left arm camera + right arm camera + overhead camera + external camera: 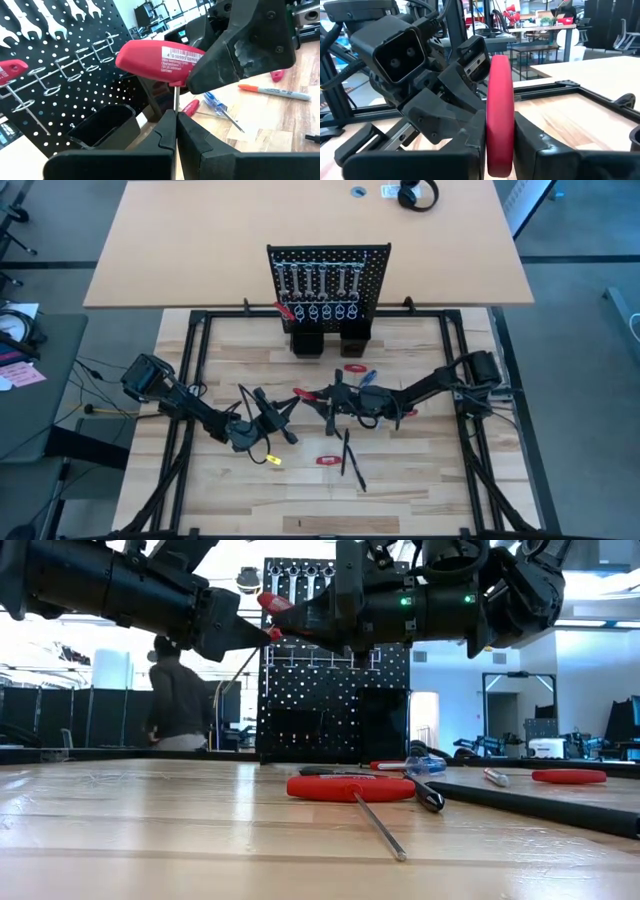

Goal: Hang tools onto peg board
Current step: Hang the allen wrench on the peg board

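Observation:
A red T-handled tool (305, 393) hangs above the table's middle between my two grippers. My left gripper (175, 120), reaching in from the left (288, 408), is shut on its thin metal shaft. My right gripper (499, 145), reaching in from the right (326, 395), is shut on its red handle (150, 60). The black peg board (328, 280) stands upright at the far edge, with silver wrenches (35, 22) and a red-handled tool (285, 310) hanging on its hooks. Two black box holders (328, 340) stand at its foot. My left gripper pinches the thin shaft (175, 100) between its two fingertips, just below the red handle. The rest of the shaft is hidden behind the fingers. The tool is lifted clear of the table. My right gripper pinches the red handle (499, 100) between its two fingers, one on each flat side, at the handle's end (197, 62) nearer the right arm. The fingers come about level from the table's right. The handle is held clear of the table.
Loose tools lie on the table: a red T-handle tool (350, 787) with its shaft (380, 825), a blue-handled screwdriver (367, 377), another red handle (355, 367), black sticks (348, 452) and an orange marker (272, 91). A person (180, 700) stands beyond the table.

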`<act>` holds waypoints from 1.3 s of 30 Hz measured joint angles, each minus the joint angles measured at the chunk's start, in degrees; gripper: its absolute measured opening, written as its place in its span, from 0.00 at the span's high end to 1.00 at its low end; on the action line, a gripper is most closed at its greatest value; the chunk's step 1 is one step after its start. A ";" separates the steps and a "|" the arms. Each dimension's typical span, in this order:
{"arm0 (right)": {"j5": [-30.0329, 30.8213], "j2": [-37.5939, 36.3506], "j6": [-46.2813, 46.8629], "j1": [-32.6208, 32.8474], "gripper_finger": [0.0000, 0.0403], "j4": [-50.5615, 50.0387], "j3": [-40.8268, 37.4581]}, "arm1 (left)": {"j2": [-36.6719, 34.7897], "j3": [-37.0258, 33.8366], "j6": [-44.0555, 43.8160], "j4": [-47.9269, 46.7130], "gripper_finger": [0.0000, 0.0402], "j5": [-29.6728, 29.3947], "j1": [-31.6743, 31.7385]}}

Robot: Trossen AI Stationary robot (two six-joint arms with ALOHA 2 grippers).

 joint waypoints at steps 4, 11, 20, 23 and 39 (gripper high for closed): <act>0.82 -0.99 -0.84 -0.04 0.84 -1.57 0.00 | 0.00 0.00 -0.06 -0.93 0.98 0.28 0.06; 5.85 -11.69 -8.23 -3.14 0.84 -7.75 0.07 | -0.20 -0.02 -5.36 -9.70 0.77 -1.73 -1.29; 6.14 -18.81 -15.22 -14.38 0.84 -31.28 13.67 | -0.20 -0.07 -21.31 -24.20 0.61 3.31 -1.31; 4.42 -16.95 -17.11 -17.21 0.84 -38.25 19.80 | -0.20 -0.07 -20.63 -24.28 0.61 3.26 -1.22; 3.67 -10.57 -18.93 -21.86 0.84 -49.88 29.68 | -0.20 -0.02 -20.53 -23.91 0.61 3.42 -1.25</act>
